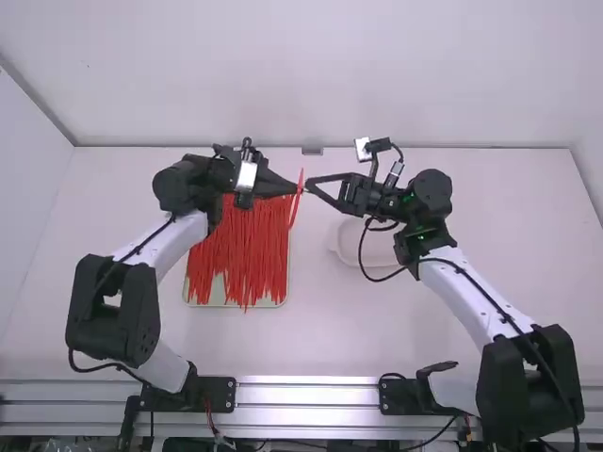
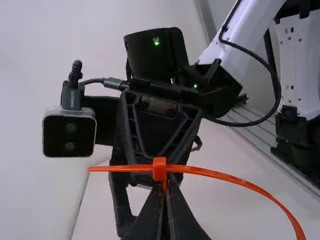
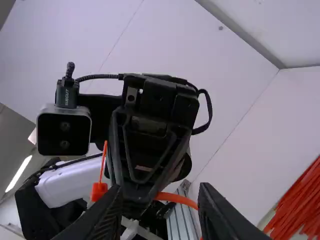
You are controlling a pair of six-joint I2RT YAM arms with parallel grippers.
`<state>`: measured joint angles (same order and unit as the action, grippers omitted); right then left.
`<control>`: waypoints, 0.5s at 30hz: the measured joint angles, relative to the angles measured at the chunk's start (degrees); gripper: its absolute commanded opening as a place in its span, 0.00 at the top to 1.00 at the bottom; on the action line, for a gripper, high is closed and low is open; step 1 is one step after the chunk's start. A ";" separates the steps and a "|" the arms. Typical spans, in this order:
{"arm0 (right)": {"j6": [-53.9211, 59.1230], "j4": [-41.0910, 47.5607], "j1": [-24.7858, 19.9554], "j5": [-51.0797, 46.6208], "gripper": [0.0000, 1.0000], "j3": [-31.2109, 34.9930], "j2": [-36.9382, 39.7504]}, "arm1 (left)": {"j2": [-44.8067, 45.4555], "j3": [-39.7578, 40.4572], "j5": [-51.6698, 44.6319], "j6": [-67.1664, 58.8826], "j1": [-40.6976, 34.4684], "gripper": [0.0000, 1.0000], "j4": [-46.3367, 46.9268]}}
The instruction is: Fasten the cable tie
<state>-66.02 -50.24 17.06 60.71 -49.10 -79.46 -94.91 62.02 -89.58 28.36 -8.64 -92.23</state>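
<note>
Cable tie (image 2: 159, 167), orange-red, is held in the air above the far middle of the table (image 1: 528, 217), its square head sitting just above the left gripper (image 2: 162, 192), whose fingers are clenched on it; the strap runs out sideways from the head and its long end curves away. The right gripper (image 3: 160, 187) faces the left one tip to tip, its fingers spread apart; whether they touch the tie cannot be told. Below the left arm lies a heap of red ties (image 1: 240, 250) on a pale mat (image 1: 281, 294).
</note>
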 measured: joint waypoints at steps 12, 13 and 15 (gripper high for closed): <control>-5.29 -7.63 0.57 0.57 0.57 0.00 0.00 | -0.02 -2.29 -0.02 0.17 0.00 0.99 0.00; -5.42 -7.63 0.87 0.48 0.57 0.00 0.02 | 0.00 -2.29 -0.02 0.20 0.02 0.99 0.00; -5.62 -7.67 2.03 0.35 0.57 0.00 0.00 | -0.02 -2.32 -0.02 0.17 0.00 0.99 -0.02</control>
<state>-71.64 -57.91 19.09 61.06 -49.10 -79.46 -94.94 59.70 -89.60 28.53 -8.64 -92.25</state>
